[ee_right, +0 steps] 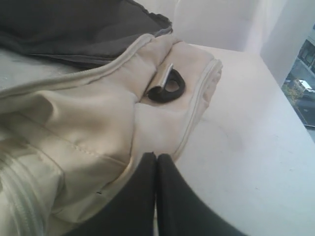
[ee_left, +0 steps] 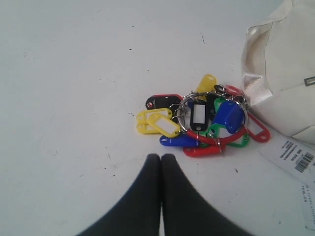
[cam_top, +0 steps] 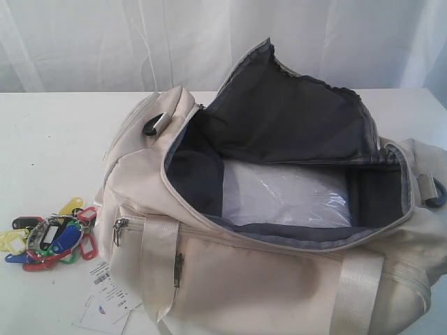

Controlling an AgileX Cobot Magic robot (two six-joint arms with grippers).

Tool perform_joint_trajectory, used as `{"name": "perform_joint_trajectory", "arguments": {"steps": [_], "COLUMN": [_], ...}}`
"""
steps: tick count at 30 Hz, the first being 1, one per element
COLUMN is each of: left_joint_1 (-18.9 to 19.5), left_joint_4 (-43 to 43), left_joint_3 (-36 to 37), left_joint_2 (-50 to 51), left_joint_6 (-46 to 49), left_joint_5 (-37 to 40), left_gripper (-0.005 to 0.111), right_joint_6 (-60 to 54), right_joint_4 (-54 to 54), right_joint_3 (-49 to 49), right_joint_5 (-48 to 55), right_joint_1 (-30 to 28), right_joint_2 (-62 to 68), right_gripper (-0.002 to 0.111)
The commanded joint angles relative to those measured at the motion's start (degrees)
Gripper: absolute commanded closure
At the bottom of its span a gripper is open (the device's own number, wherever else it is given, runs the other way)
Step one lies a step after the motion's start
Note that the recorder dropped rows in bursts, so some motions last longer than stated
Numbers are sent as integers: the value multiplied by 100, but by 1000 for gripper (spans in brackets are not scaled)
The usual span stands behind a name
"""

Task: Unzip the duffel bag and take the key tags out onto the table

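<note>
Key tags (cam_top: 50, 236) lie on the table (cam_top: 49, 139) beside the unzipped duffel bag (cam_top: 265, 279); hence your left gripper (ee_left: 160, 158) and right gripper (ee_right: 156, 157) sit pressed together, empty.

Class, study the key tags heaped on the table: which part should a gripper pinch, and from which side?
The key tags lie flat on the table, the duffel bag close beside. Probably best: descend from above and pinch the humped blue tag sitting proud on top.
</note>
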Motion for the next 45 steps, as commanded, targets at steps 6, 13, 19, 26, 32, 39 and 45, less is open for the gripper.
{"name": "perform_joint_trajectory", "arguments": {"steps": [6, 13, 19, 26, 32, 39, 45], "left_joint_1": [-25, -25, -25, -25, -25, -25, -25], "left_joint_4": [-9, -9, -9, -9, -9, -9, -9], "left_joint_3": [22, 22, 22, 22, 22, 22, 22], "left_joint_2": [-28, -28, -28, -28, -28, -28, -28], "left_joint_6": [-4, -4, -4, -4, -4, -4, -4], "left_joint_5": [17, 17, 17, 17, 17, 17, 17], "left_gripper": [107, 107, 107, 107, 107, 107, 107], "right_joint_6": [586, 799, 536, 536, 536, 536, 536], "right_joint_4": [241, 267, 267, 267, 267, 267, 267], "right_joint_3": [25, 25, 25, 25, 25, 25, 25], "right_joint_5": [-46, -23, -11, -22, -22, -45, -45], "right_joint_1": [-422, -296, 181, 211, 211, 211, 211], "right_joint_2": [-39, -39, -39, -39, -39, -39, -39], "right_gripper": [108, 108, 108, 108, 108, 108, 108]}}
